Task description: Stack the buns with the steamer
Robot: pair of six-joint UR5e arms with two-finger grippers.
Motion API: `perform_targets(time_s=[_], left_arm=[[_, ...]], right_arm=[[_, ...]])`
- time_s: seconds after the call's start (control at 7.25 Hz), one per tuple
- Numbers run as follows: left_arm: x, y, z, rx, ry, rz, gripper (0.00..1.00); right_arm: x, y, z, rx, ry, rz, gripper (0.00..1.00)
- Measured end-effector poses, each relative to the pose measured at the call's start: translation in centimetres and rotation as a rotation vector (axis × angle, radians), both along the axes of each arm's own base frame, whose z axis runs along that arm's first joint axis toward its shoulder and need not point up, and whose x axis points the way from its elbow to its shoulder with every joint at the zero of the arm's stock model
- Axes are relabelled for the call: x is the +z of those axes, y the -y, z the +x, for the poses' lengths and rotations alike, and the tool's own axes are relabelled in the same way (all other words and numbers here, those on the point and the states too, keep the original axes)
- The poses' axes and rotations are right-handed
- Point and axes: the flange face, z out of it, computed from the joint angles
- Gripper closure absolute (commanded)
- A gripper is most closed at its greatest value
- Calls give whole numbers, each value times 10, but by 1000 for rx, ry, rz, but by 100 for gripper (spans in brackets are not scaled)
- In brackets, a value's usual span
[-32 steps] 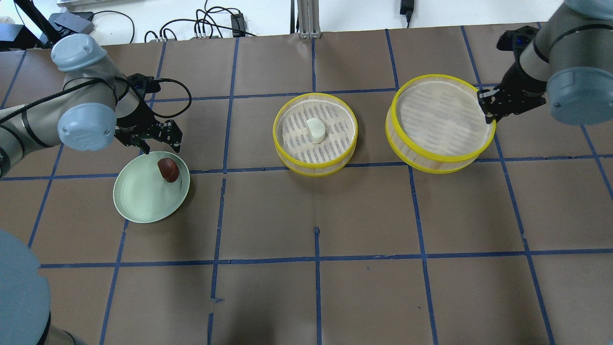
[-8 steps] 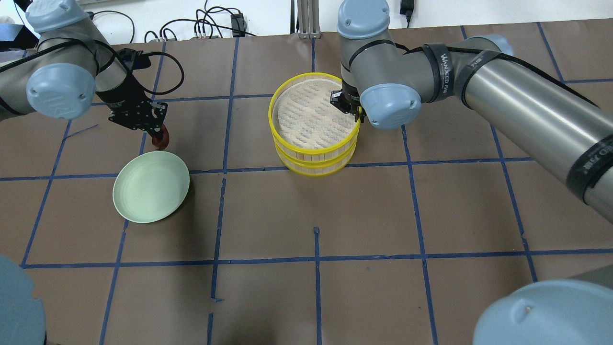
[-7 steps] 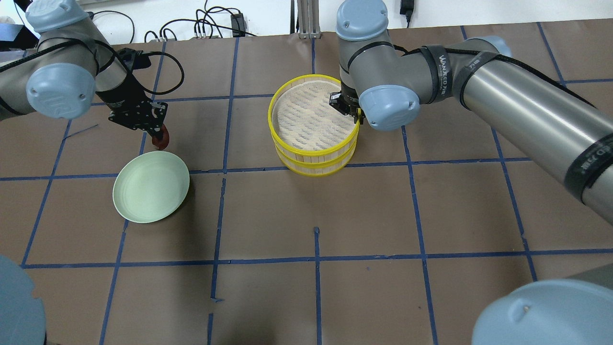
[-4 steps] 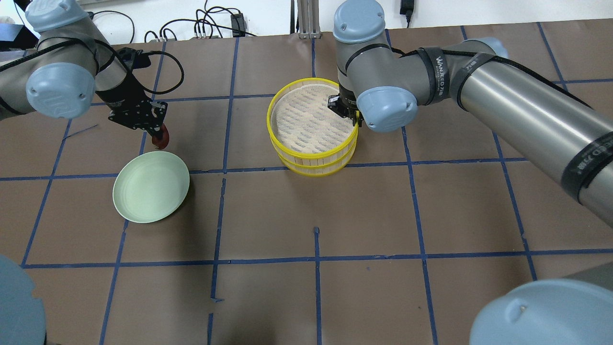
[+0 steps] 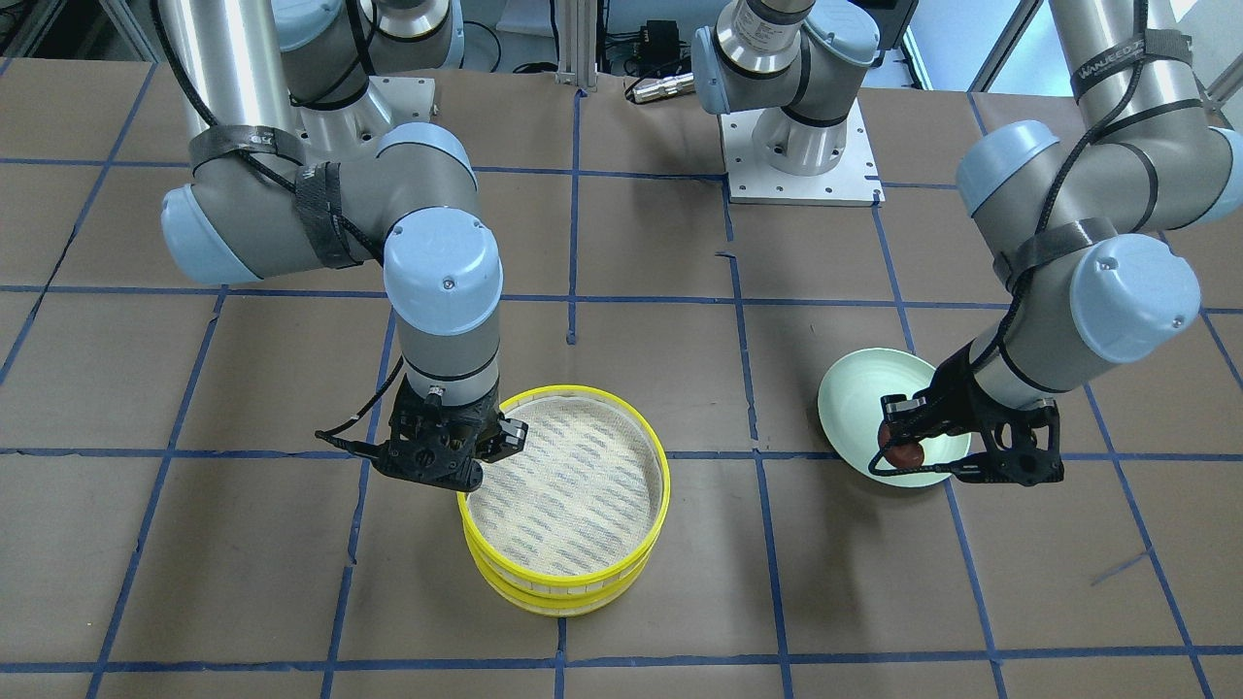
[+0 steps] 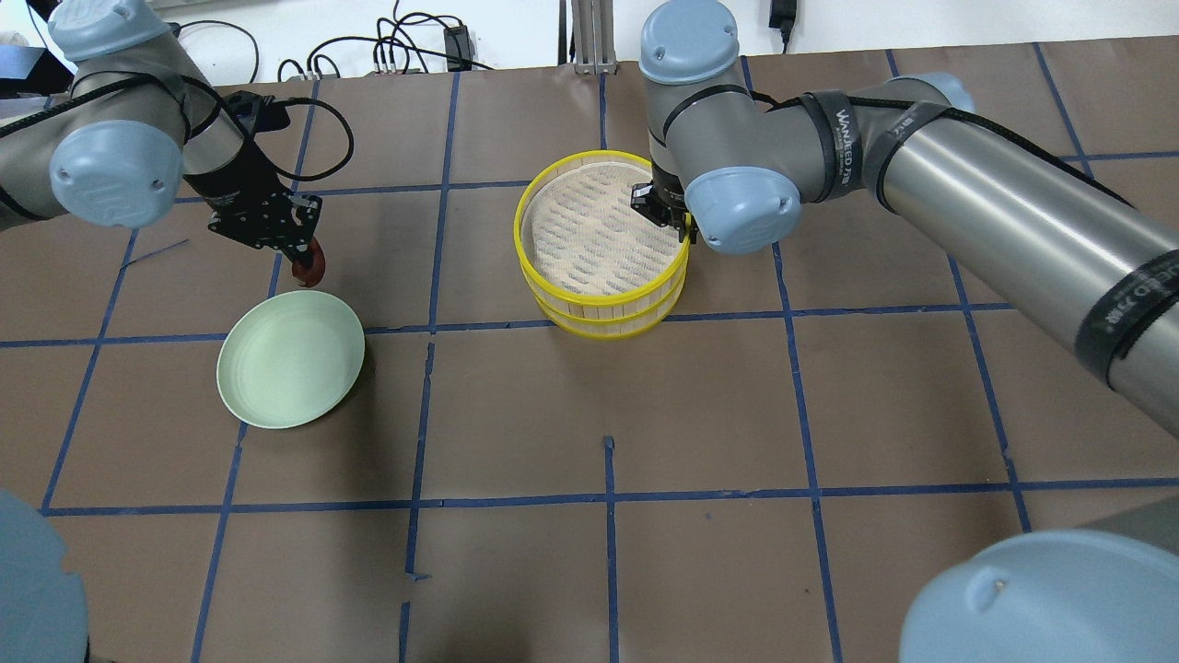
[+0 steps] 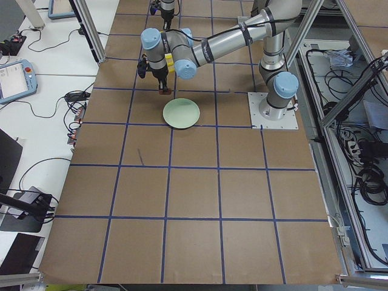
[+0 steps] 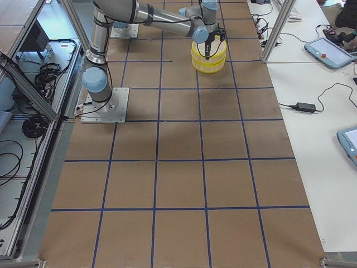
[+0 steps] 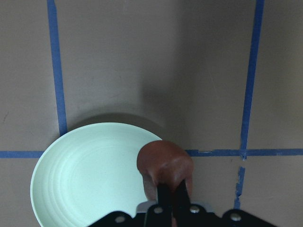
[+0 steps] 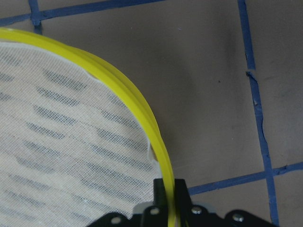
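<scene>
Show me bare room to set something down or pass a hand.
Free: the pale green plate, the top steamer's mesh, the table strip between them, and the table's half nearest the robot. Crowded: the steamer rim clamped by the right gripper, and the plate's far edge, where the left gripper holds the brown bun.

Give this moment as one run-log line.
left gripper: shut on brown bun, off plate | right gripper: shut on upper steamer, stacked on lower steamer
</scene>
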Motion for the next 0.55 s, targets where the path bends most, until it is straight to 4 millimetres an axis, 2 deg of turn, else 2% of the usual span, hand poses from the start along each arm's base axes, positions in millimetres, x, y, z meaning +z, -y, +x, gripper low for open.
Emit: perform_targets(time_s=[0.14,0.41,0.55], left_arm=[[0,0,0,0,0,0,100],[0,0,0,0,0,0,100],[0,0,0,-1,0,1,100]], right_arm=[[0,0,-1,1,-3,1,86],[-1,0,-1,1,-6,0,74],[-1,0,-1,4,-6,-1,54]])
